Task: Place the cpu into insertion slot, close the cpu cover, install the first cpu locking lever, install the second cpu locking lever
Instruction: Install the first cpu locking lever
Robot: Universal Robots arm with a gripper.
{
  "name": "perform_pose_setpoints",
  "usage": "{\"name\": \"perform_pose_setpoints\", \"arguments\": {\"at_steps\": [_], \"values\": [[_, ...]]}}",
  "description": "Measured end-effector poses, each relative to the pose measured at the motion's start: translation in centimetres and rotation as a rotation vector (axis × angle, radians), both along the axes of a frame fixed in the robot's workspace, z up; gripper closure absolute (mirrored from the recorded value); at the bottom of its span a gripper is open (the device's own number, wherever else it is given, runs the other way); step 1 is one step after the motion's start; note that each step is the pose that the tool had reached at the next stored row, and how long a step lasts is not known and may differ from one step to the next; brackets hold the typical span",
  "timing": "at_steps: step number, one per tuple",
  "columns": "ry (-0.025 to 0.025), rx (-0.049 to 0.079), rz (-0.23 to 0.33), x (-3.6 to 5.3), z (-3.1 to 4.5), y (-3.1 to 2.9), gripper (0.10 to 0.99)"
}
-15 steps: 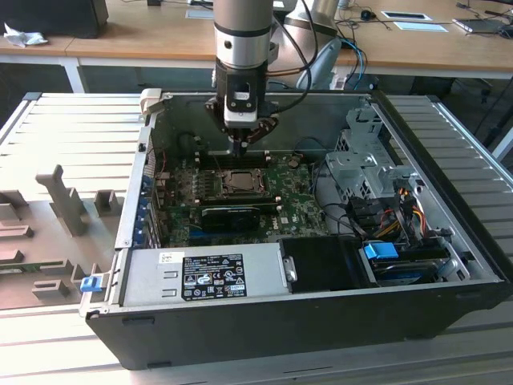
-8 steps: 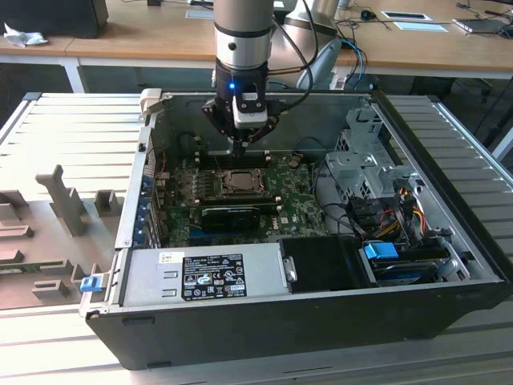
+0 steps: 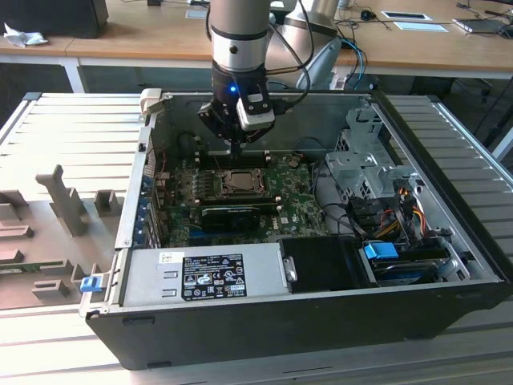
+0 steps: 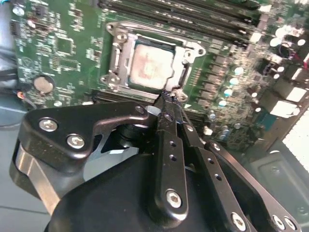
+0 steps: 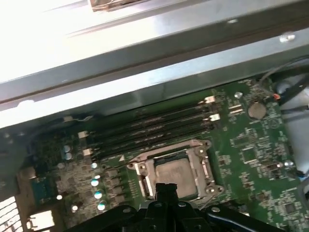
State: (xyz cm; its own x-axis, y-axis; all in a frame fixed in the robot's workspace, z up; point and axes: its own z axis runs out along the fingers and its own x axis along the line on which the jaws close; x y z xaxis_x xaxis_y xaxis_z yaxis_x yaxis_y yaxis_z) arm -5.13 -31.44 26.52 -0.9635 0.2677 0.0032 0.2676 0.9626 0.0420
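Lying on its side with the panel off, a black metal computer case [image 3: 321, 313] rests on a pale grey ribbed metal surface [image 3: 72, 128], with long wooden desks [image 3: 144, 32] running behind it across the room. Grey moulded fixtures [image 3: 56, 200] stand on the ribbed surface at the exterior view's left. Inside the case, a grey power supply box with a white label [image 3: 204, 273] fills the near edge, a silvery drive cage [image 3: 361, 168] with coloured cables sits at the exterior view's right, and a long black card [image 3: 228, 214] lies across the green circuit board [image 3: 292, 188].

The small square cpu with its pale silver-beige face [image 4: 150, 65] sits in the dark square insertion slot [image 4: 183, 75]. The thin silvery-grey cpu cover [image 4: 118, 50] lies flat around it, its window framing the chip. Black memory slots [image 5: 149, 128] run just beside the socket.

The black gripper [image 4: 169, 99] hangs over the socket's edge, its fingers [image 4: 166, 125] pressed together with nothing between them, tips in the air clear above the cover. They do not touch it.
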Motion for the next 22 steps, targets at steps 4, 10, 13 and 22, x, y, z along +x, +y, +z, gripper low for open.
{"name": "perform_pose_setpoints", "arguments": {"at_steps": [4, 10, 13, 22], "values": [[0.0000, 0.000, 0.015, -1.74, -0.07, 0.01, 0.980], [-0.0001, 0.000, 0.123, -2.01, -0.24, 0.00, 0.980], [-0.0012, 0.000, 0.124, -3.36, -0.28, 0.00, 0.980], [-0.0034, 0.000, 0.129, -5.62, -0.38, 0.55, 0.980]]}}
